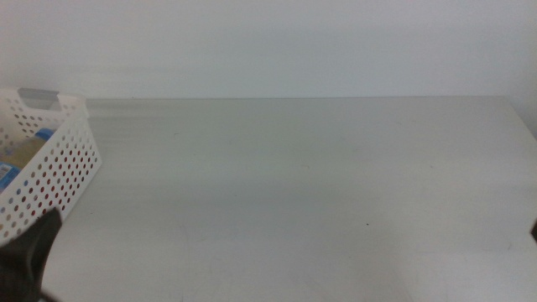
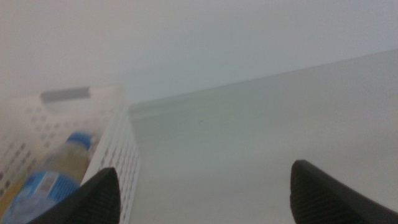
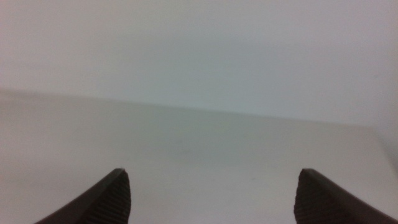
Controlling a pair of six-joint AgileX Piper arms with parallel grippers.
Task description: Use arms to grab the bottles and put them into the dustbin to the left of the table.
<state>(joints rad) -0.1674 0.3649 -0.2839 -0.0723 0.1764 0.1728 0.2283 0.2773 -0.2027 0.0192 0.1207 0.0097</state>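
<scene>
Desk (image 1: 319, 193) is spanning the view. Dustbin (image 1: 59, 172) is sitting at its left edge, holding a blue-capped water bottle (image 2: 46, 180). Left hand (image 2: 205, 199) is hovering just beside the bin, released, gripping nothing. Right hand (image 3: 211, 199) is waiting over bare desk, released too.

Only the dustbin (image 1: 50, 168) (far left) interrupts the open table (image 1: 319, 193).
</scene>
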